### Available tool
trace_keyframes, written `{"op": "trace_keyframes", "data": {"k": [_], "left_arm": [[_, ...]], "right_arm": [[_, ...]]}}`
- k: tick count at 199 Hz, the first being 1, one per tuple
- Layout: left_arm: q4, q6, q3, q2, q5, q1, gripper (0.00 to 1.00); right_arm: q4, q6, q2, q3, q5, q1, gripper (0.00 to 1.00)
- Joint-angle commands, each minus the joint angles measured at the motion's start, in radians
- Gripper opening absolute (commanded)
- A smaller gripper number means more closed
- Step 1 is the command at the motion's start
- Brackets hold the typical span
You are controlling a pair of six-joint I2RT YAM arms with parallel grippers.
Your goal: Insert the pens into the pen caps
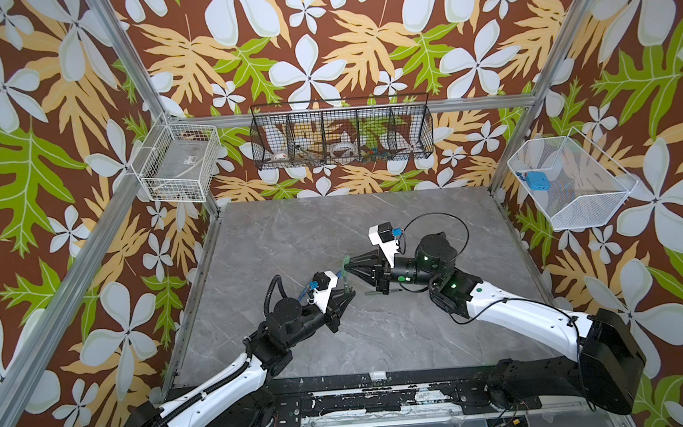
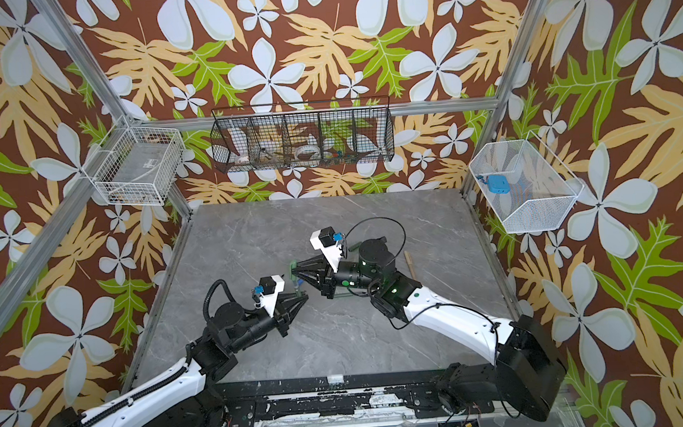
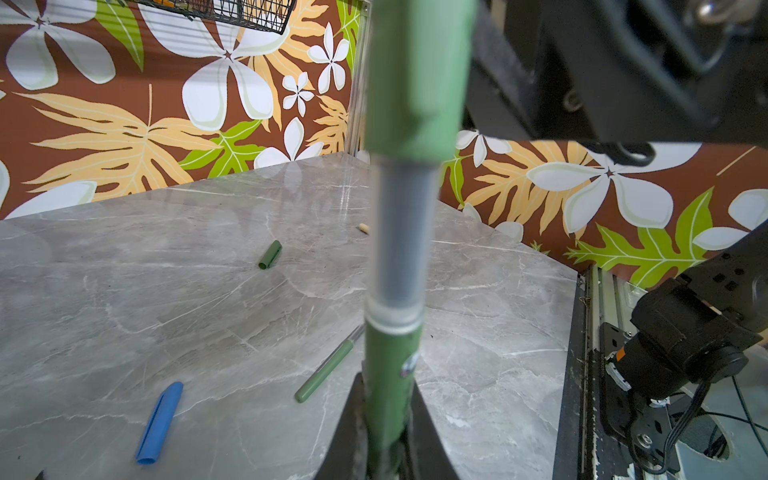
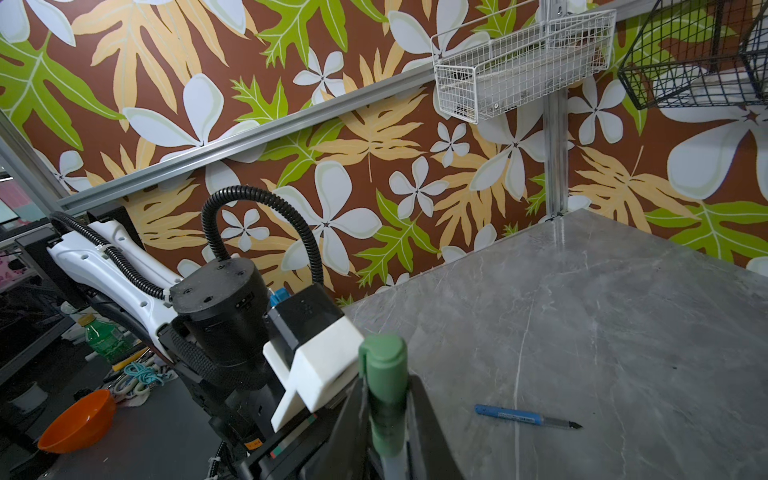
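My left gripper (image 3: 388, 415) is shut on a dark green pen (image 3: 390, 395) and holds it upright over the table's middle (image 1: 345, 281). A green pen cap (image 3: 419, 83) sits over the pen's upper end. My right gripper (image 4: 386, 411) reaches in from the right, its fingers close against both sides of that cap (image 4: 384, 374). On the table lie a second green pen (image 3: 328, 368), a blue pen (image 4: 519, 415), a blue cap (image 3: 162, 422), a green cap (image 3: 270, 254) and a tan cap (image 3: 364, 227). A tan pen (image 2: 410, 264) lies behind the right arm.
The grey marble table (image 1: 291, 235) is walled on three sides. A black wire basket (image 1: 342, 133) hangs at the back, and white wire baskets hang at the left (image 1: 179, 162) and the right (image 1: 570, 182). The two grippers almost touch.
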Motion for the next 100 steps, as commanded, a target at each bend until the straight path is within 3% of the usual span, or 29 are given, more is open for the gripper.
{"op": "trace_keyframes", "data": {"k": [1,100], "left_arm": [[0.033,-0.002,0.006,0.007,-0.010,-0.001,0.00],[0.032,-0.002,0.003,-0.008,-0.015,-0.001,0.00]], "right_arm": [[-0.017,-0.024,-0.008,0.013,0.001,0.006,0.19],[-0.112,-0.074,-0.001,0.054,0.004,0.021,0.18]]}}
